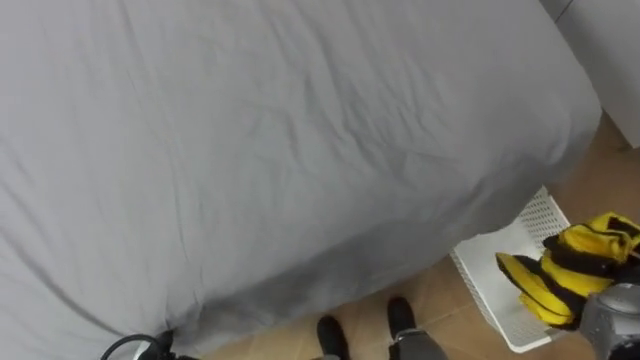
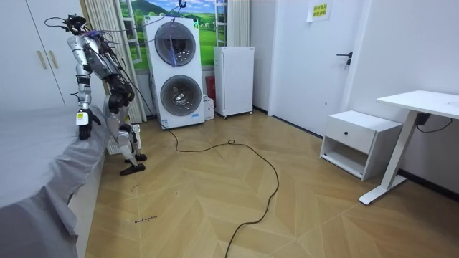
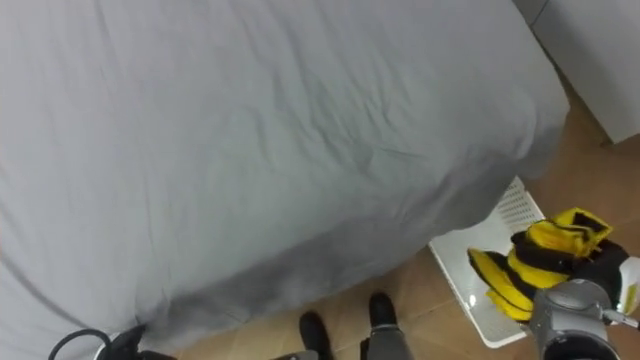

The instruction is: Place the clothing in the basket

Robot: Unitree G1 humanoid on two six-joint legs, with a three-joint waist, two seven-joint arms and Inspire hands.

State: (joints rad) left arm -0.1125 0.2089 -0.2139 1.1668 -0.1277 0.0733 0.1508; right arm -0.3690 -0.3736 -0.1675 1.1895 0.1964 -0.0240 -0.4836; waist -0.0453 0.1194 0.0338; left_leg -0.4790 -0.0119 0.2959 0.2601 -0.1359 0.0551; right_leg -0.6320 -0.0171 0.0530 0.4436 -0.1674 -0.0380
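Stance: the robot is seen standing close against the bed (image 1: pixel 280 150), with its feet at 6 o'clock of the eye views, just off the sheet's overhang. In the room view it is placed between the bed and the stacked washing machines (image 2: pixel 178 72).

Left hand (image 2: pixel 84 118): it hangs at the robot's side over the bed's edge in the room view, and nothing is seen in it. Whether it is open or closed cannot be told from there. It is judged idle, held clear of the work on the other side.

Bed: it is covered by a grey sheet that shows nothing but creases from 9 to 2 o'clock. No garment is seen lying on it.

Basket (image 1: pixel 525 225): white and latticed, it is set on the wooden floor at 4 o'clock, just beside the bed's corner. It is judged to be placed there so that it can be reached from the bedside without a step.

Clothes (image 1: pixel 570 265): one yellow and black garment is bunched at 4 o'clock, over the basket's inside. Whether it rests on the bottom or is held just above it cannot be told.

Right hand (image 3: pixel 598 275): it enters from 5 o'clock and is buried in the garment's folds directly over the basket. Whether the cloth is gripped or free cannot be told, because the hand is covered by it.

Step judged: the garment is being delivered, at or near release. The hand is placed over the opening so that the cloth falls inside the rim and not onto the floor.
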